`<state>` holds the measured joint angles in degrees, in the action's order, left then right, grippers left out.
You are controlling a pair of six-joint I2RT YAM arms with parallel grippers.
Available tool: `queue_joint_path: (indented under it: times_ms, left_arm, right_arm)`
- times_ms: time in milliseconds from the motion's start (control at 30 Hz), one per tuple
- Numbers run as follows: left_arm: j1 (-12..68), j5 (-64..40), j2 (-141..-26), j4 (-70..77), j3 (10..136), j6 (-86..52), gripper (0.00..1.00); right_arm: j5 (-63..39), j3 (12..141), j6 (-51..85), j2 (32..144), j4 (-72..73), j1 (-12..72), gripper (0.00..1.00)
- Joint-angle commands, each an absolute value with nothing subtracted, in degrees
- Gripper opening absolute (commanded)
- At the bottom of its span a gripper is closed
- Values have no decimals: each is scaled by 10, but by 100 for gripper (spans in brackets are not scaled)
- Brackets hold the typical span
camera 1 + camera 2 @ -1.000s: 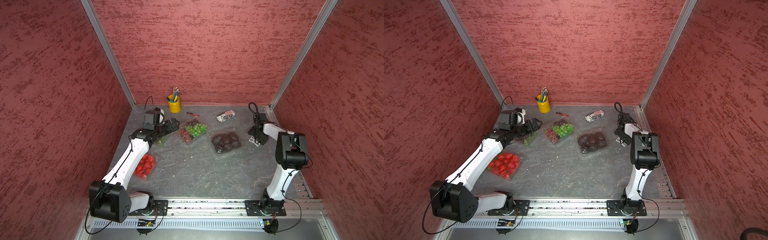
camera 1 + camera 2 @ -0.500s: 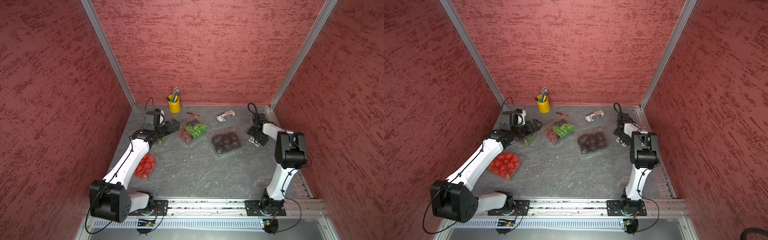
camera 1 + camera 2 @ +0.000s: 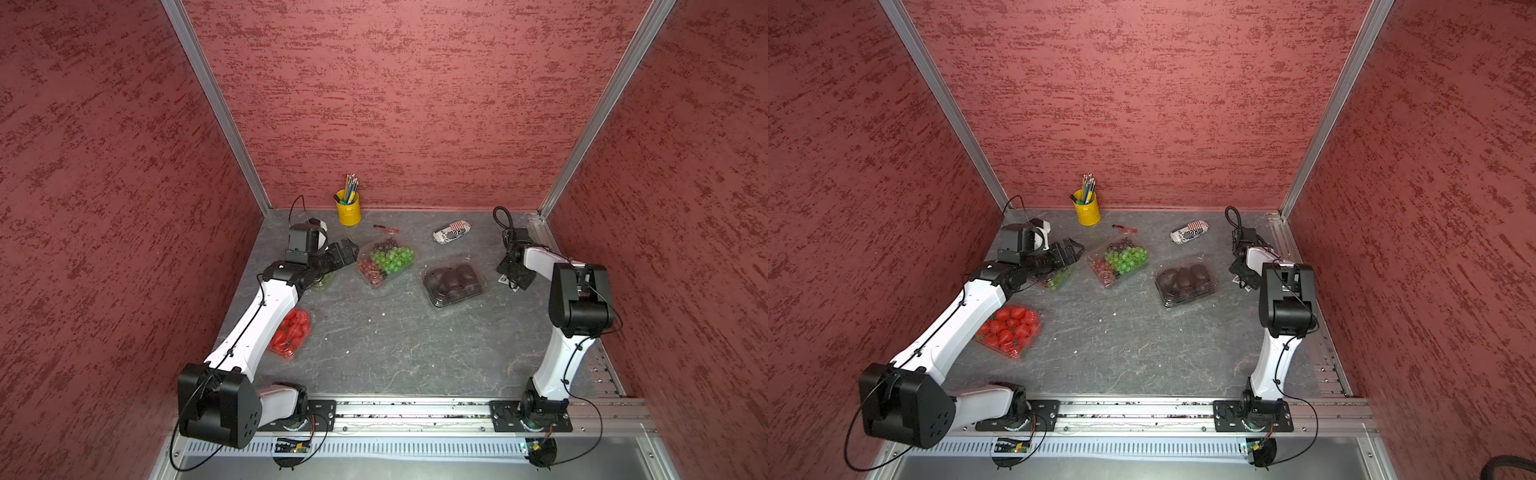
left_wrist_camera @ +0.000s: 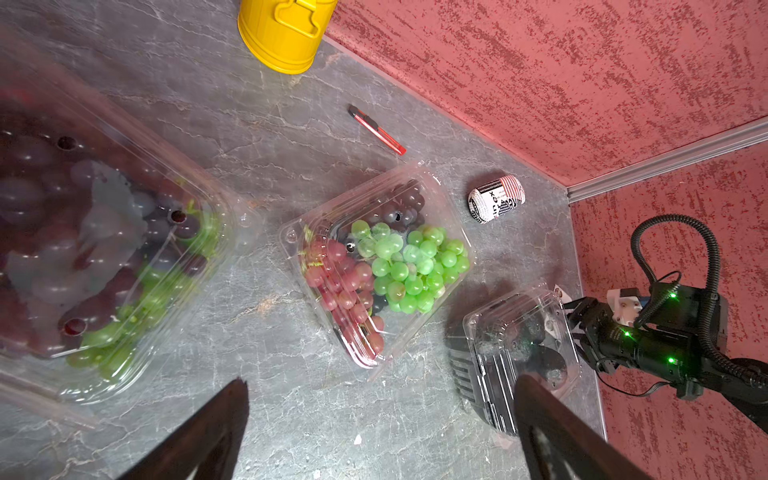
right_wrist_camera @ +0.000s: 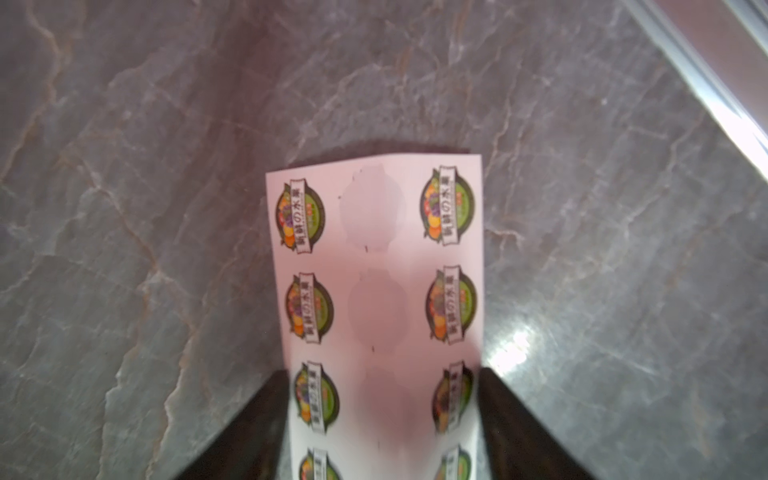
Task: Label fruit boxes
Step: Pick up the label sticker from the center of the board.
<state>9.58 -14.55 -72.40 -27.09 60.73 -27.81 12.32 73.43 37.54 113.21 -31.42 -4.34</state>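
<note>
The left gripper [image 4: 382, 378] gapes wide, empty, over the grey tabletop [image 4: 257, 332]; the right gripper [image 5: 383, 371] brackets a white round-sticker sheet [image 5: 376, 257], grip unclear

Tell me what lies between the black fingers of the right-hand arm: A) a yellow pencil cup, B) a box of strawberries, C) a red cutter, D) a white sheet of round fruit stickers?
D: the right wrist view shows the sticker sheet, its middle column bare, lying between the fingers of the right gripper.
</note>
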Motion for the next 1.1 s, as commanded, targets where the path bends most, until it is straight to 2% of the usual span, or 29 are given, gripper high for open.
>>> queue_joint_path:
  times_ms: [0, 33, 233, 367, 433, 733, 900, 1067]
  left_arm:
    - [93, -148, -706, -270, 599, -281, 100]
    - [93, -149, -704, -271, 598, -281, 100]
    - [93, -151, -694, -277, 599, -285, 100]
    - [96, -164, -695, -277, 611, -292, 100]
    - [100, -170, -698, -278, 621, -299, 100]
    - [141, -215, -747, -260, 683, -336, 100]
    - [171, -265, -784, -203, 717, -380, 100]
    - [201, -309, -821, -131, 753, -414, 90]
  right_arm:
    - [89, 702, 372, 1178, -338, -42, 56]
    - [88, 701, 372, 1176, -336, -42, 51]
    - [89, 699, 360, 1144, -323, -42, 38]
    - [101, 698, 332, 1099, -308, -39, 33]
    - [115, 696, 318, 1075, -306, -34, 23]
    - [132, 665, 253, 923, -283, 11, 27]
    - [42, 645, 237, 821, -225, 45, 30]
    - [-3, 656, 260, 763, -184, 105, 30]
